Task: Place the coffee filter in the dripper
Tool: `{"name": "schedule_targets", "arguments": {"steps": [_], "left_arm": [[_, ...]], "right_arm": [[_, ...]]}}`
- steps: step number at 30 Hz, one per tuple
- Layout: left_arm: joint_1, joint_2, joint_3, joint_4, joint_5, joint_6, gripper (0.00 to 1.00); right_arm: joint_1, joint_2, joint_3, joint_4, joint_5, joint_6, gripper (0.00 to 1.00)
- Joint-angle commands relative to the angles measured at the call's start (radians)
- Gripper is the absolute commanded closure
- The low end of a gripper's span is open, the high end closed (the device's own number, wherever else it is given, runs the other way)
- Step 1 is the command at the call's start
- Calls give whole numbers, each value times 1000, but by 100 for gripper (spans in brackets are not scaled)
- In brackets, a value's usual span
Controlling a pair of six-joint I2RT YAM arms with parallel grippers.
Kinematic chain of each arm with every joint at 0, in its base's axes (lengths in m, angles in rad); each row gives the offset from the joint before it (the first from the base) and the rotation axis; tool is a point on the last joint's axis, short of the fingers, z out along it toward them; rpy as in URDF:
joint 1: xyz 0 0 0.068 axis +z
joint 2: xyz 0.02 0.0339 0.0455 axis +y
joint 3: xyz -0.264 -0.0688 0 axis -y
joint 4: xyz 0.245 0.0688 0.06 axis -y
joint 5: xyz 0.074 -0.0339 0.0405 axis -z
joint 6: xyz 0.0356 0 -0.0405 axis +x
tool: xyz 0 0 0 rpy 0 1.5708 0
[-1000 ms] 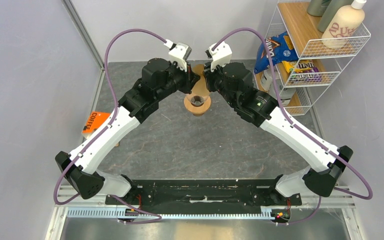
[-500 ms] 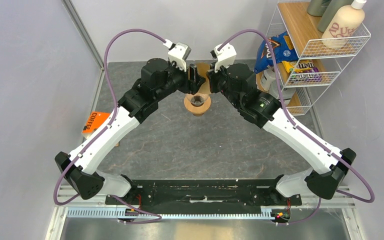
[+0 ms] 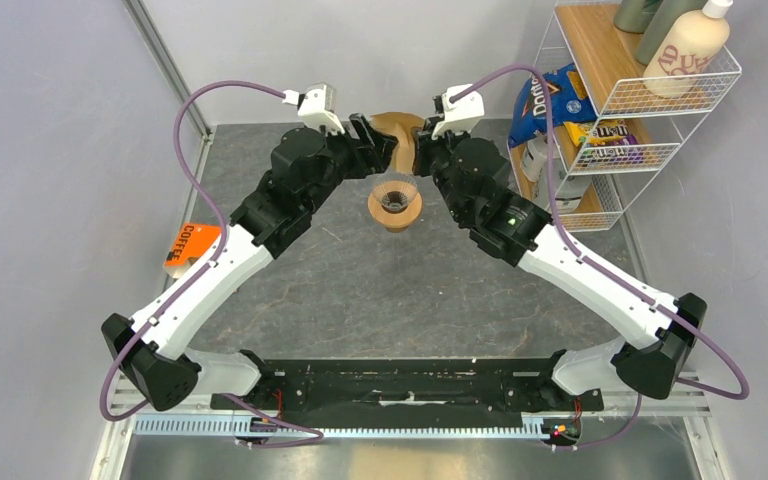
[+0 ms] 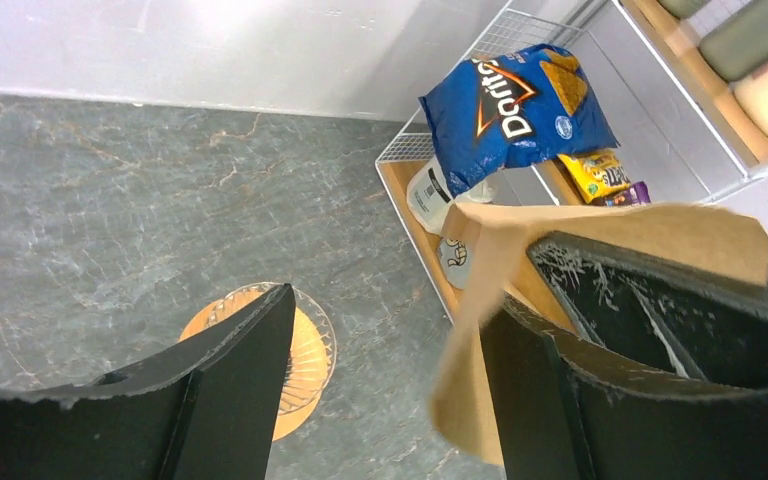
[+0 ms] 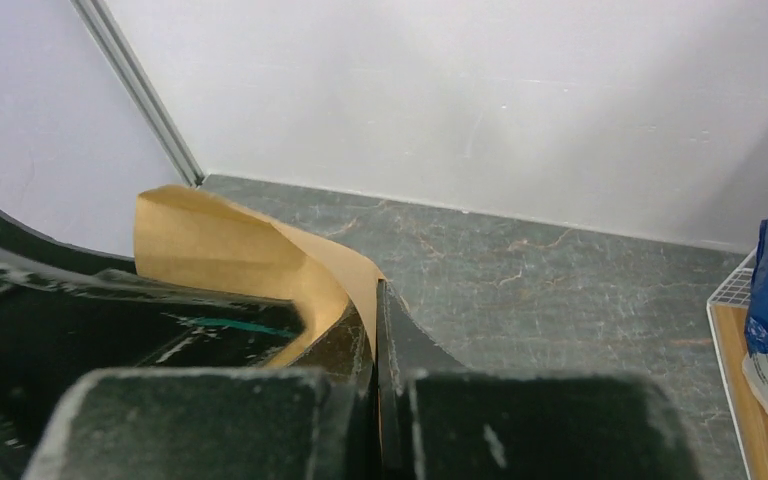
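Both arms reach far out over the grey table [image 3: 360, 280] and lean in toward each other, so they make a pointy roof shape. Their tips meet at the back, up in the air above the dripper [image 3: 395, 205].

The right gripper [image 3: 418, 152] is squeezed tight on the coffee filter [image 3: 400, 122]. In the right wrist view the two black fingers press together with the brown paper pinched flat between them. The paper curls up and away to the left.

The left gripper [image 3: 385, 142] has its fingers far apart. In the left wrist view one finger is over the dripper, and the other finger has the brown paper bent around it. That finger touches the paper, but the gripper is not pinching it.

The coffee filter hangs in the air between the two grippers, not in the dripper. The dripper stands on the table below them, with its round wooden ring and its glass cone open to the top
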Motion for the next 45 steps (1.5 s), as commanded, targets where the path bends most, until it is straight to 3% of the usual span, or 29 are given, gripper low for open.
{"name": "schedule_targets", "arguments": {"steps": [1, 12, 18, 35, 45], "left_arm": [[1, 27, 54, 50, -78, -128, 27], [-1, 66, 85, 80, -100, -168, 30], [-1, 5, -2, 211, -55, -199, 22], [-2, 0, -9, 206, -7, -198, 12], [-1, 46, 52, 129, -66, -182, 13]], "right_arm": [[37, 18, 22, 127, 105, -68, 100], [81, 27, -10, 220, 149, -163, 100], [80, 31, -17, 234, 199, -158, 100], [81, 42, -11, 219, 186, -115, 100], [84, 46, 2, 220, 151, -115, 100]]}}
